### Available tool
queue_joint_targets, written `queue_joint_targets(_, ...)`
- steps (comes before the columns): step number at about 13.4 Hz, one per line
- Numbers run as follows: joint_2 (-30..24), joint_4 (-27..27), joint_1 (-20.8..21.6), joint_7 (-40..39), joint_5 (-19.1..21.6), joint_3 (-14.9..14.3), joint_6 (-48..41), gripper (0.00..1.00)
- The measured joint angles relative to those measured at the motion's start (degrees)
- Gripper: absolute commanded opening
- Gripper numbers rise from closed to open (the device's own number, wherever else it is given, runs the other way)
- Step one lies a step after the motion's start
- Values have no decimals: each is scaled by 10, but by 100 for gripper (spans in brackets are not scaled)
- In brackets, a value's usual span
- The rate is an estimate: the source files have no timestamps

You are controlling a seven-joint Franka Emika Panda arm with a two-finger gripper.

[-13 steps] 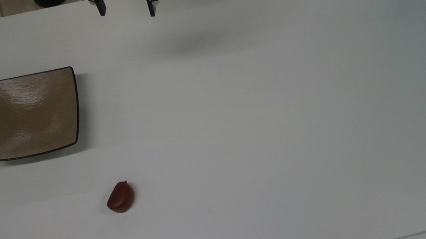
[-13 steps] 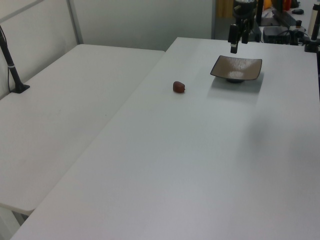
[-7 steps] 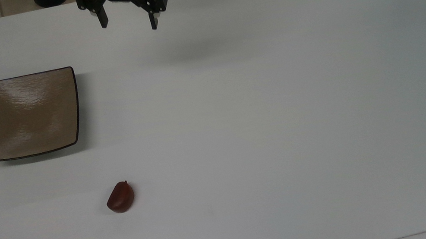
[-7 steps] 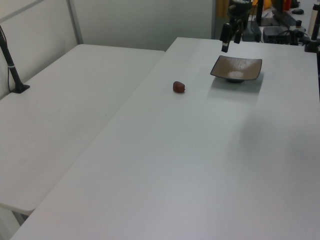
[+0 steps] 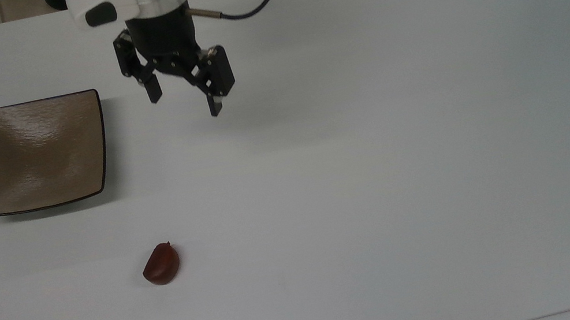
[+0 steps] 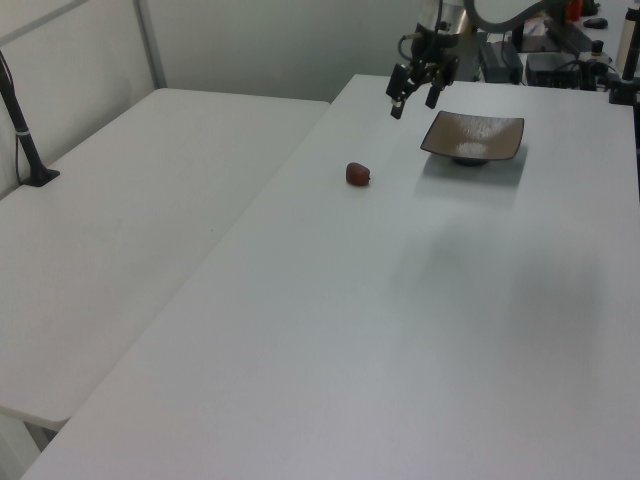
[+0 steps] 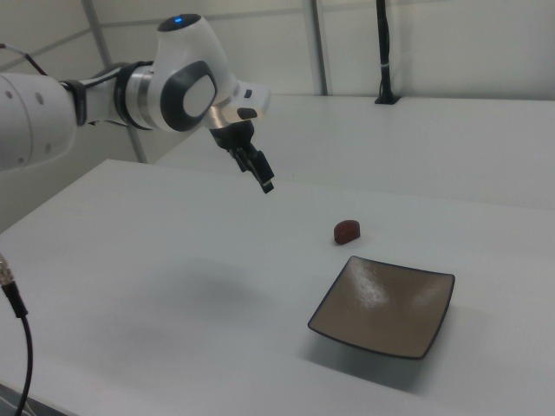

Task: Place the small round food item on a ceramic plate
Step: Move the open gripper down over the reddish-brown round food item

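Nothing lies on the ceramic plate; the small round food item sits apart, gripper spread.

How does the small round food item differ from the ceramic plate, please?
The small round food item is a dark reddish-brown rounded lump; the ceramic plate is square, tan-brown and dark-rimmed. The food item is far smaller than the plate. Both are glossy and rest apart on the white table.

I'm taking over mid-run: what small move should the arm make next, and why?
Probably carry the open gripper toward the top view's bottom until it is above the chestnut-like food item. The item lies untouched on the white table, away from the empty brown plate, and the gripper holds nothing.
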Motion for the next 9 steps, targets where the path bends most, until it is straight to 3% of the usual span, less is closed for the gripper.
queue_joint_targets(5, 76, 29, -19, 11, -30, -2, 101, 100)
queue_joint_targets(9, 195, 123, -38, 12, -65, -3, 114, 100)
